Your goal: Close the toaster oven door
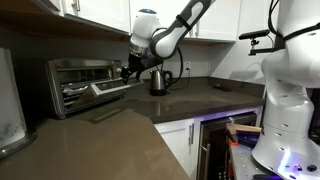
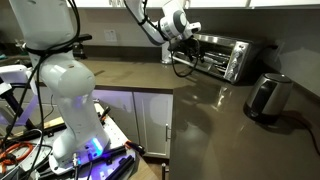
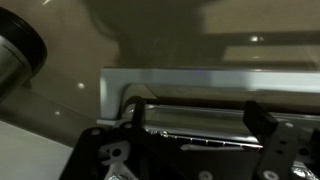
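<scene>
Steel-framed toaster oven door (image 1: 110, 90) stands open; the end effector (image 1: 128, 72), fingers spread, should press it steadily upward until it shuts.

The boxy steel toaster oven (image 1: 78, 66) is set on the dark counter (image 1: 115, 140) — the glass toaster oven door (image 1: 108, 89) is tipped fully open.

Silver toaster oven (image 1: 82, 66), dark brown counter (image 1: 110, 140), white cabinets (image 1: 215, 18).

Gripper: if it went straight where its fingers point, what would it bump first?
Probably the toaster oven door: in the wrist view its silver edge lies ahead of the gripper, though depth is unclear.
</scene>
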Robot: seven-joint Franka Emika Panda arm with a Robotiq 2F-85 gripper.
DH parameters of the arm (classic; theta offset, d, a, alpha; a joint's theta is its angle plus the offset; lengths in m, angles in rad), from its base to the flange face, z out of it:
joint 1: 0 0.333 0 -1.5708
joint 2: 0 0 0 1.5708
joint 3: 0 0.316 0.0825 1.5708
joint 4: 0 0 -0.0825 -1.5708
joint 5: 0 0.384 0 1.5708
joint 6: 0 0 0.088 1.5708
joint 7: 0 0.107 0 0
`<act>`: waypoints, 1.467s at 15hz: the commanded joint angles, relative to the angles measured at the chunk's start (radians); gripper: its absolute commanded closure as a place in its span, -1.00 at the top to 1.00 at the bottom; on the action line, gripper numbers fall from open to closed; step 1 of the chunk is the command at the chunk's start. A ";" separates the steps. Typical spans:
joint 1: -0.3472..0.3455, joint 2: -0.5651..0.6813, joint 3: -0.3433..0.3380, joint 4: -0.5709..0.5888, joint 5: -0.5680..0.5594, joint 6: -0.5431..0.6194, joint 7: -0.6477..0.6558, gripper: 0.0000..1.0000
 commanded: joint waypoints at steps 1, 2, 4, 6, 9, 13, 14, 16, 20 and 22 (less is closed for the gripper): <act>0.007 -0.020 -0.008 0.026 -0.079 -0.020 0.034 1.00; 0.009 -0.026 -0.009 0.030 -0.103 -0.022 0.045 1.00; 0.013 -0.045 -0.008 0.033 -0.159 -0.030 0.075 1.00; 0.018 -0.071 -0.004 0.036 -0.234 -0.047 0.127 1.00; 0.018 -0.088 0.003 0.036 -0.297 -0.051 0.174 1.00; 0.020 -0.103 0.010 0.034 -0.332 -0.054 0.202 1.00; 0.019 -0.103 0.011 0.033 -0.337 -0.053 0.205 1.00; 0.019 -0.100 0.013 0.030 -0.329 -0.047 0.203 1.00; 0.017 -0.100 0.016 0.020 -0.317 -0.038 0.200 1.00; 0.017 -0.094 0.017 -0.001 -0.261 -0.001 0.165 1.00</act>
